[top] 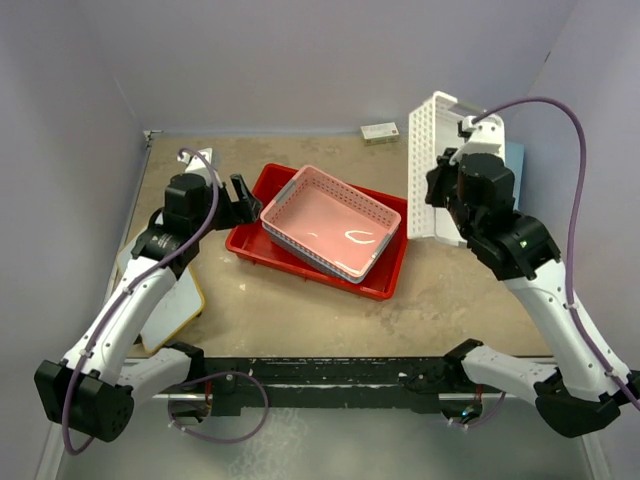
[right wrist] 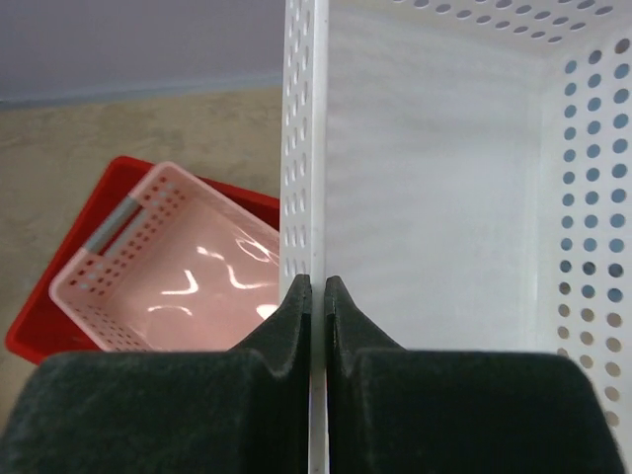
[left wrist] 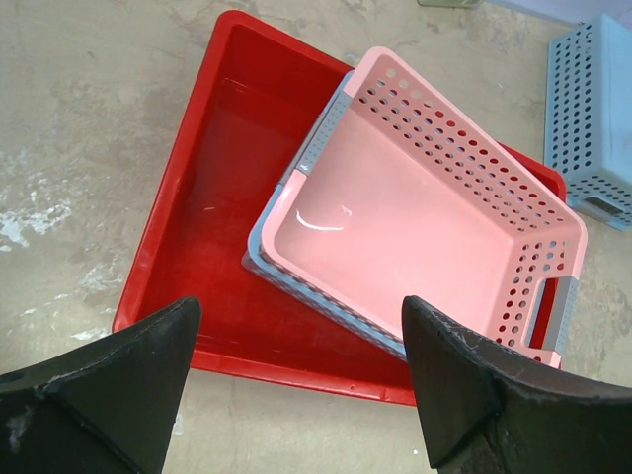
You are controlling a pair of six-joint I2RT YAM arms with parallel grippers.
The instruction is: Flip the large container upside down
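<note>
The sand-coloured desk (top: 300,320) is carrying a big shallow rectangular red plastic tray (top: 255,240). It is lying upright, open side up, near the desk's middle and between the two arms.

The large container, a tall white perforated plastic basket (top: 428,170), is standing on edge just to the right of the tray. Whether it is touching the desk cannot be told.

A pink perforated plastic basket (top: 328,220) is sitting tilted inside the tray, nested in a grey-blue perforated basket (left wrist: 314,301). Both are lying within the tray's right-hand rim.

The right gripper (right wrist: 317,286) is pinching one thin wall of the white basket, its jaws closed down to the wall's thickness. The left gripper (left wrist: 298,304) is hovering above the tray's near-left part with its jaws spread fully wide and holding nothing.

Judgement: the turning of the white basket is in hand. The next move calls for the white basket to be turned further, until it is upside down.
</note>
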